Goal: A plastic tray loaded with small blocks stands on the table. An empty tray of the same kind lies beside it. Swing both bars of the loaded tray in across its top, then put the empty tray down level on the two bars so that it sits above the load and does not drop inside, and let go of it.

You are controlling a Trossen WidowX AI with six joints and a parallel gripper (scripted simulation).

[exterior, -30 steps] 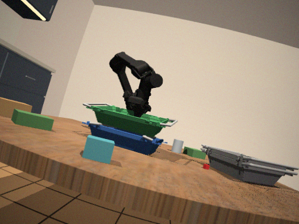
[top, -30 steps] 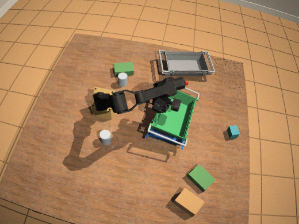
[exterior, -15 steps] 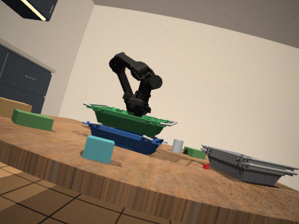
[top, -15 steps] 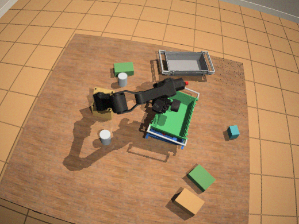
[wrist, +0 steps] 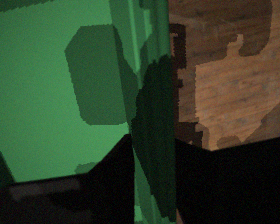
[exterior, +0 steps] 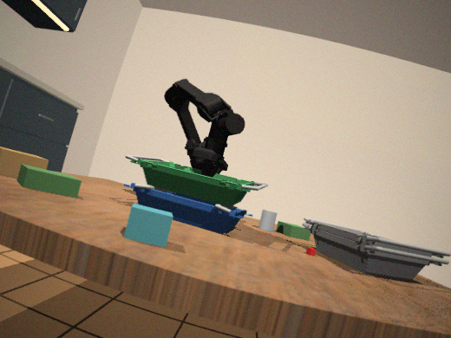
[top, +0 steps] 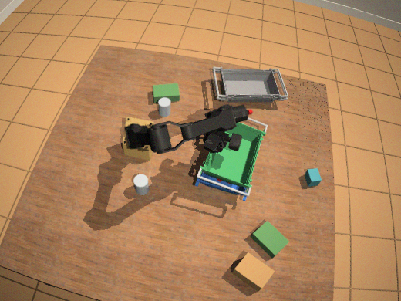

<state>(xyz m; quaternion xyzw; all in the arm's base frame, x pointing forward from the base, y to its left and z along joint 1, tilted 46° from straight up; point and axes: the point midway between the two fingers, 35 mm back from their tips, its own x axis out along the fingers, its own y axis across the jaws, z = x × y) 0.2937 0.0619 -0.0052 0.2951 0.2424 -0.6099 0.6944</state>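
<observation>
White cylinder (top: 141, 184) near the arm's tan base (top: 136, 152), black gripper (top: 225, 141) pinching the side wall of the green tray (top: 235, 161), green tray on top of the blue tray (exterior: 186, 211), grey tray (top: 247, 83) behind, teal block (top: 312, 177) far right

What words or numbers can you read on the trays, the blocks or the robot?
None. The green tray, the blue tray, the grey tray, the blocks and cylinders on the table, and the arm whose gripper grips the green tray's wall all show plain surfaces with no letters, numbers or signs.
</observation>
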